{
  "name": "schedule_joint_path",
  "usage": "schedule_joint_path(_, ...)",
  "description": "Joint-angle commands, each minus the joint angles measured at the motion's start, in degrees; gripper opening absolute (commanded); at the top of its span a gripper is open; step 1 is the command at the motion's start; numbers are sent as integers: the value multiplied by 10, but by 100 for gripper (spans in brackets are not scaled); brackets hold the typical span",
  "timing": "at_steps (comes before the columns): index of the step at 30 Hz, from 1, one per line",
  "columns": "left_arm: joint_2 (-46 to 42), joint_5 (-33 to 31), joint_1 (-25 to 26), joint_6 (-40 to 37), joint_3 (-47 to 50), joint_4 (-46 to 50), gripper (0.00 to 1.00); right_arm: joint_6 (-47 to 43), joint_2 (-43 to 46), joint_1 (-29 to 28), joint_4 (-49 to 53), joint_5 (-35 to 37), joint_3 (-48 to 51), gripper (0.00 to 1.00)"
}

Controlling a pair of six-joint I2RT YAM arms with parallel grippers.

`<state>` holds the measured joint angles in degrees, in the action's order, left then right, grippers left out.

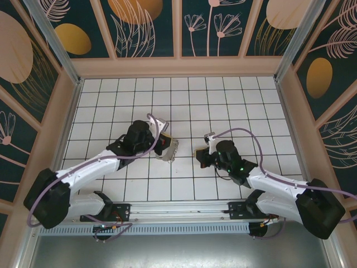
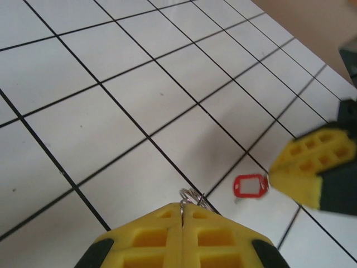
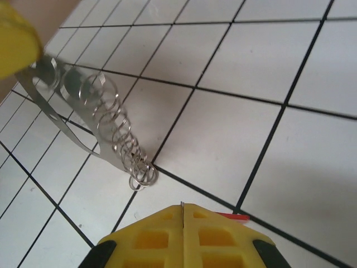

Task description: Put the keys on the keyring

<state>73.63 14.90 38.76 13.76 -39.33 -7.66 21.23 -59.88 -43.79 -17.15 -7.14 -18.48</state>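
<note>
Keyring hangs tilted from the left gripper, which is clamped on its upper end so that the row of rings faces the right gripper. That gripper is closed too, seemingly pinching the key, hidden but for its red tag. Only tiles lie between them.

White tiled floor, leaf-patterned walls

red tag is nearly all tucked behind the right gripper, just a sliver shows; keyring mostly clear of the left gripper, row of loops showing; from the top cam the key itself is too tiny to make out
</note>
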Motion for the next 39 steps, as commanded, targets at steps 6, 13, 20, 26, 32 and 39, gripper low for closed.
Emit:
schedule_joint_path(6,121,-102,-5,-29,-52,51,0,30,-19,5,-32,-4,21,0)
schedule_joint_path(13,201,-87,-53,-31,-91,35,0,29,-53,9,-36,-5,20,0)
schedule_joint_path(20,265,-60,-74,-11,-109,16,0,21,-87,9,-36,-8,9,0)
schedule_joint_path(26,280,-53,-78,-4,-109,22,5,14,-125,9,-46,-12,1,0)
schedule_joint_path(32,221,-59,-77,-2,-103,54,40,10,-150,10,-36,-14,-13,6)
schedule_joint_path(39,111,-58,-79,9,-74,112,82,-38,-129,-19,41,37,-42,45)
